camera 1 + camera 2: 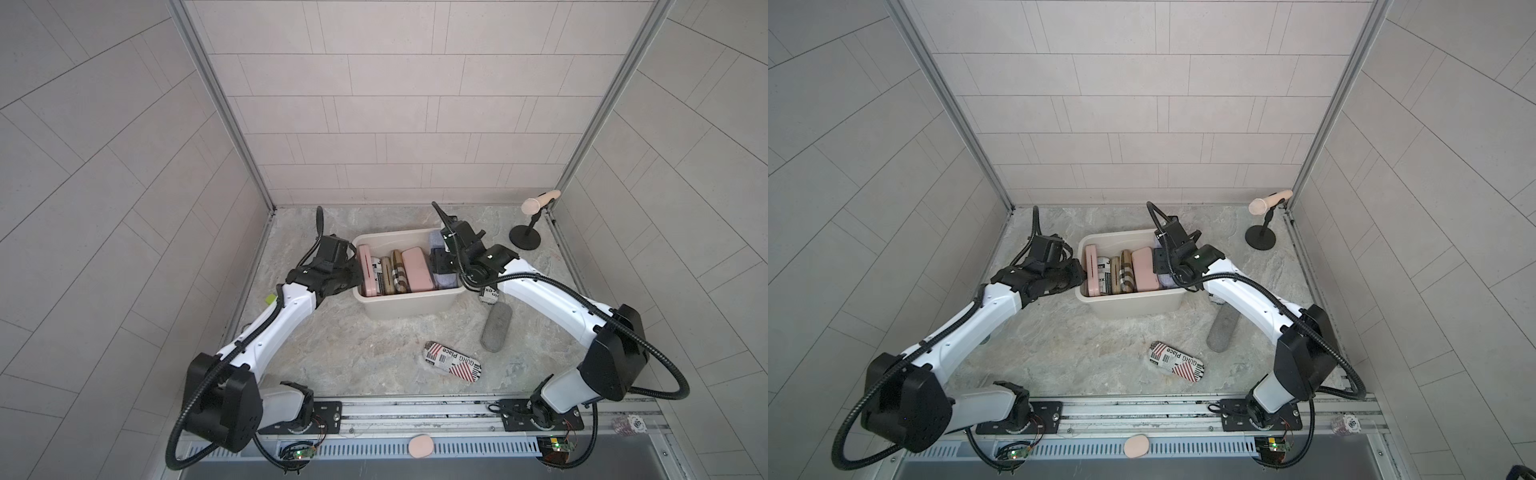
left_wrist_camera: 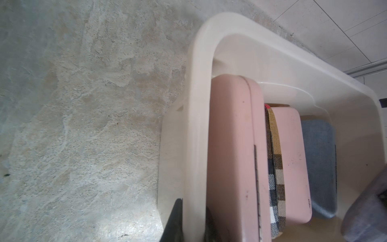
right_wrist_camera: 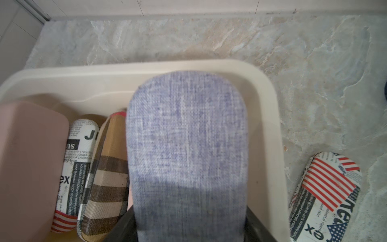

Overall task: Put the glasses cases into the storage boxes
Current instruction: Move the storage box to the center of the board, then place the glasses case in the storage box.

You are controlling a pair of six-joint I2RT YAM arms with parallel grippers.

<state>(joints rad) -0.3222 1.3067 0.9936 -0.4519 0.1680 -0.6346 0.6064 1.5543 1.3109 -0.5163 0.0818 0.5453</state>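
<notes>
Holding a lilac case (image 3: 186, 136) clenched between its fingers, the right hand (image 3: 191, 230) hangs over one end of the box (image 3: 272, 117), so this case is not yet put down inside. The left hand (image 2: 192, 226) is clamped on the box rim at the opposite end. Beside the right hand several cases (image 3: 102, 178) already stand in the box. The task seems well advanced but unfinished: on the worktop (image 1: 332, 332) in front of the right hand wait a grey case (image 1: 496, 327), a flag-print case (image 1: 453, 366) and a third case (image 1: 489, 296), half hidden under the arm.

Cream bin (image 1: 409, 307) holds upright cases (image 1: 419, 270); lilac case (image 3: 188, 146) seemingly above.
</notes>
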